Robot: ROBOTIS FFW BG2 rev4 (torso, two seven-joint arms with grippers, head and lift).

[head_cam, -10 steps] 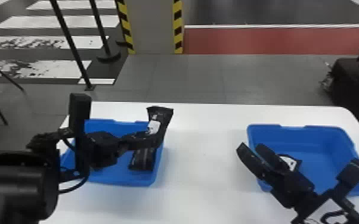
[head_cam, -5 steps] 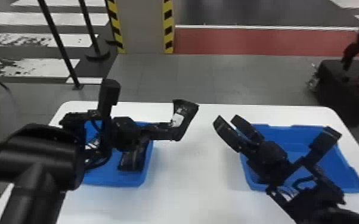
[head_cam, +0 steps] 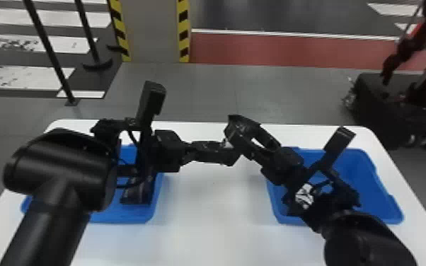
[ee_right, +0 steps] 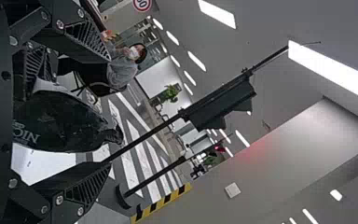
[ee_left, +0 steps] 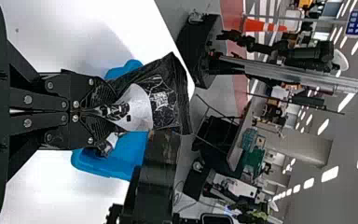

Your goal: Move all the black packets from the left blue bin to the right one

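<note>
Left pincer [ee_left: 114,112] grips one packet [ee_left: 171,105], open right pincer [ee_right: 109,112] around it; second packet [head_cam: 137,195] awaits in left bin [head_cam: 124,215].

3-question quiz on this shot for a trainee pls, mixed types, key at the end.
1. Multiple choice. Which gripper is closed on the raised black packet?
A) Left gripper
B) Right gripper
C) Neither gripper

2. True or false. The right gripper has its fingers apart, one on each side of the raised packet.

3. Fill in. A second black packet lies in the left bin, which is ____ in colour.

Key: 1 A; 2 true; 3 blue.
</note>
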